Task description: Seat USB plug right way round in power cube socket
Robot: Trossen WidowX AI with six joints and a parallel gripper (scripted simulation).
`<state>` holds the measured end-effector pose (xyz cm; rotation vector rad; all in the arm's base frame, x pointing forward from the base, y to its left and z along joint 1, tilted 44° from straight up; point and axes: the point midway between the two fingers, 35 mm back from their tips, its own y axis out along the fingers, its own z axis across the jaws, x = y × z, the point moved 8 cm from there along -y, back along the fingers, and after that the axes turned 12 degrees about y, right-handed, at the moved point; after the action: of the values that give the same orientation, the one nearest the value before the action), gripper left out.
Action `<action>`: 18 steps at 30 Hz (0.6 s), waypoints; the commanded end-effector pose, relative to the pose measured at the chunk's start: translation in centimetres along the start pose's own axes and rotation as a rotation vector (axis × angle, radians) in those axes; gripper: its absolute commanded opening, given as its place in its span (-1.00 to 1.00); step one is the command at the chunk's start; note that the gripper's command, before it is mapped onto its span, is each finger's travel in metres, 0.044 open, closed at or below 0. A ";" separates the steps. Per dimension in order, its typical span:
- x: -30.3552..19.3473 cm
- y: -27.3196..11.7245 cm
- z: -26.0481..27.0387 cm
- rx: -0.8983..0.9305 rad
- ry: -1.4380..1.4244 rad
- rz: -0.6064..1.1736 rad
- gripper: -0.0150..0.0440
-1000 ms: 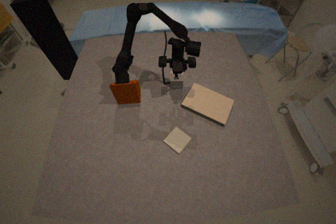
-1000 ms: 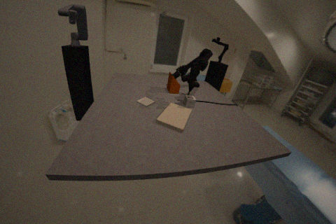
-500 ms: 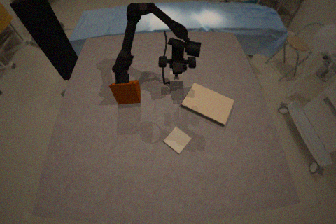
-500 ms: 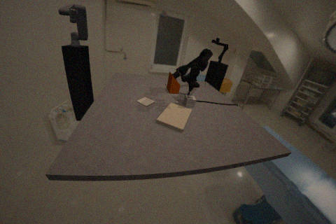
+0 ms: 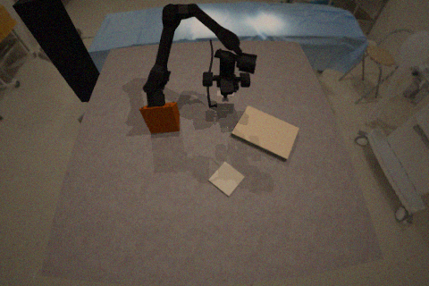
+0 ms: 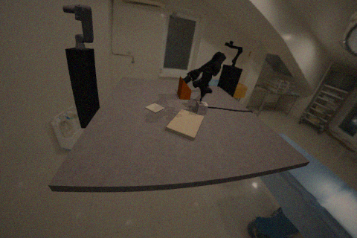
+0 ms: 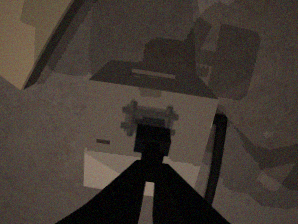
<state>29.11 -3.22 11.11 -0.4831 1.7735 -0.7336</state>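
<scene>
Field notes, working from the power cube (image 5: 231, 95) (image 6: 203, 108) (image 7: 112, 122). The claw (image 5: 225, 97) (image 6: 201, 100) (image 7: 150, 171) points down over its top, closed on the black USB plug (image 7: 152, 141). We judge the narrow grip is meant to keep the plug from twisting while it is worked. The plug is at the top of the cube; we cannot tell whether its tip is in the socket, how deep, or which way round.

Beside the cube runs a black cord (image 5: 210, 69) (image 6: 230, 109) (image 7: 217, 155); whether it joins the cube is unclear to us. To the cube's lower right in the top view, a tan board (image 5: 266, 132) (image 6: 186, 123) (image 7: 27, 35) lies flat on the table (image 5: 201, 241) (image 6: 178, 156) (image 7: 40, 172). A small pale tile (image 5: 226, 179) (image 6: 155, 108) lies below the cube in that view, and an orange block (image 5: 162, 118) (image 6: 184, 90) stands left of it by the arm's foot.

We find no readable brand, label or writing; the cube shows only a small dark slot (image 7: 103, 141) and an unlettered pale bar (image 7: 153, 73).
</scene>
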 end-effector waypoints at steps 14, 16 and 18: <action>0.0 0.2 0.0 -0.001 0.000 0.019 -0.49; 0.0 0.3 0.1 -0.001 0.000 0.020 -0.49; 0.0 0.3 0.1 -0.001 0.000 0.022 -0.49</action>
<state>29.15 -3.06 10.96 -0.4728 1.7748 -0.7217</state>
